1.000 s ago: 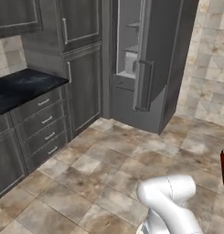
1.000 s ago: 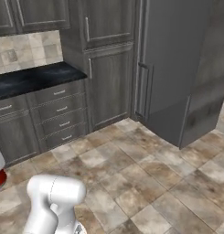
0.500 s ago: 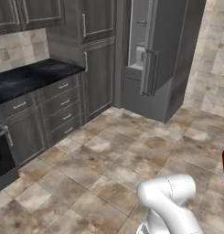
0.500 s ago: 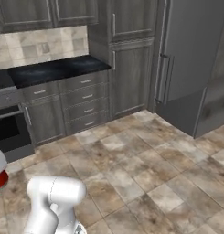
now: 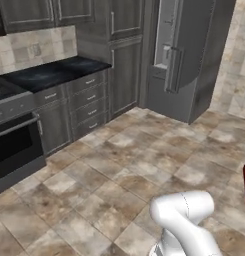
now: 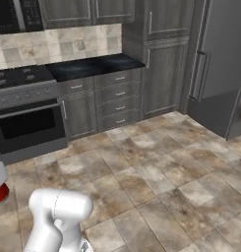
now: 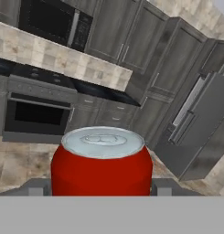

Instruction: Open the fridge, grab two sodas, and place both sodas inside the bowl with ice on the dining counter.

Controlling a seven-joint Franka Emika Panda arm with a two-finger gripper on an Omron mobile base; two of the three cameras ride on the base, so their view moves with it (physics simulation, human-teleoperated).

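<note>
A kitchen floor (image 6: 156,177) of mottled brown stone tiles is bordered by dark grey cabinets (image 6: 161,78). A black oven (image 6: 28,123) is set beside a black marbled counter (image 6: 92,65), and beige tiles (image 6: 68,47) are laid across the wall.

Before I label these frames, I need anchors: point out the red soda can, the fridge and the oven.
red soda can (image 7: 102,167), hand view, red side wall.
fridge (image 5: 191,60), left base view, dark door panel.
oven (image 6: 28,125), right base view, dark door window.

My arm (image 5: 184,220): glossy white, rounded tubular casing. Elbow end is a smooth capped cylinder. I see no markings.
</note>
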